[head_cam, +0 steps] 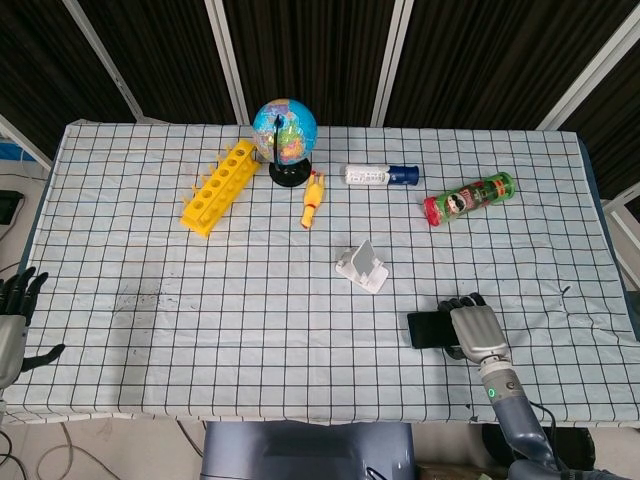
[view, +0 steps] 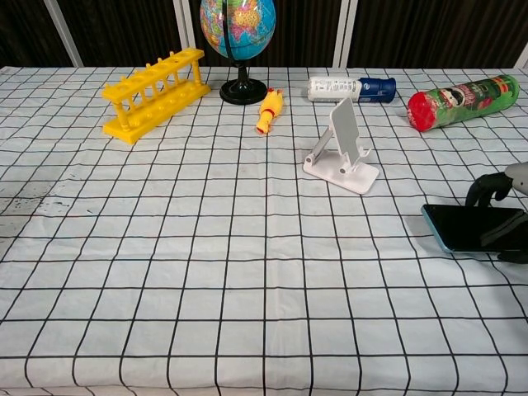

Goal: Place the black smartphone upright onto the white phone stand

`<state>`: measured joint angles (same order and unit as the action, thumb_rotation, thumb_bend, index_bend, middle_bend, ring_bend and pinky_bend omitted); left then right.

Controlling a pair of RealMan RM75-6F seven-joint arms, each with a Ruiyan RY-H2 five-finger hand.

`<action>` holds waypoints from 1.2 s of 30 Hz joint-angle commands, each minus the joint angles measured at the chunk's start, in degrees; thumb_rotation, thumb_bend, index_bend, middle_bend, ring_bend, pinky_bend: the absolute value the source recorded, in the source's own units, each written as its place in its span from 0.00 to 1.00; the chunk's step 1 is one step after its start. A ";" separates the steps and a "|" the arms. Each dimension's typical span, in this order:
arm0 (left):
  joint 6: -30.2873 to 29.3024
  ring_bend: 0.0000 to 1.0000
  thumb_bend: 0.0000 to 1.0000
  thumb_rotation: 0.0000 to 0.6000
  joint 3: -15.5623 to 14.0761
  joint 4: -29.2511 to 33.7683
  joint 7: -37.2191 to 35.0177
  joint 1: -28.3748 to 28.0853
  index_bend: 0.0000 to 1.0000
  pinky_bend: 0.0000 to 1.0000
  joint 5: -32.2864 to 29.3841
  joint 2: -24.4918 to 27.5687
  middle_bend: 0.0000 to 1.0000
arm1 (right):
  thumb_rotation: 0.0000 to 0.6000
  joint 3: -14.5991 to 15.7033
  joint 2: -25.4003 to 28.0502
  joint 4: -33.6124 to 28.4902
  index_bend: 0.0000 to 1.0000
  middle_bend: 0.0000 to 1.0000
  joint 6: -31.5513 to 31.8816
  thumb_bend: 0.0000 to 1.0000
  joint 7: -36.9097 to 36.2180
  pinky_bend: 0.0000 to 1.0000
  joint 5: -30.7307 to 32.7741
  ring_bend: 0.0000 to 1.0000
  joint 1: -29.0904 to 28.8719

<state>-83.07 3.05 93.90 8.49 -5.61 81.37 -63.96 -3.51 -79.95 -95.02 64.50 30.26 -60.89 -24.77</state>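
checkered tablecloth (head_cam: 250, 300), black phone (view: 462, 227) held flat by right hand (head_cam: 478, 332), fingers curled around it, white stand (view: 342, 148) nearby, left hand (head_cam: 15, 320) open at edge

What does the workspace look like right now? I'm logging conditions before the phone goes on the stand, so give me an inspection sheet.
Surface: checked tablecloth, dark smudge near left edge.
Job's things: black smartphone lying flat; white phone stand empty, apart from it.
Clutter: globe, yellow rack, rubber chicken, white bottle, chip can along the far side.
Hands: right hand over the smartphone, fingers curled round it; left hand off the table edge, empty.
Cables: some on the floor, lower left.
Surroundings: dark slatted wall.
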 commanded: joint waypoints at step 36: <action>0.02 0.00 0.01 1.00 0.05 -0.70 0.90 -0.32 0.00 0.00 0.17 -0.49 0.00 | 1.00 -20.89 -6.56 -10.93 0.75 0.68 9.68 0.45 -10.86 0.18 23.98 0.26 -5.19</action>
<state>-83.02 3.12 93.21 9.36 -5.93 81.51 -64.45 -23.20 -85.26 -105.96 73.04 19.09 -37.79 -28.81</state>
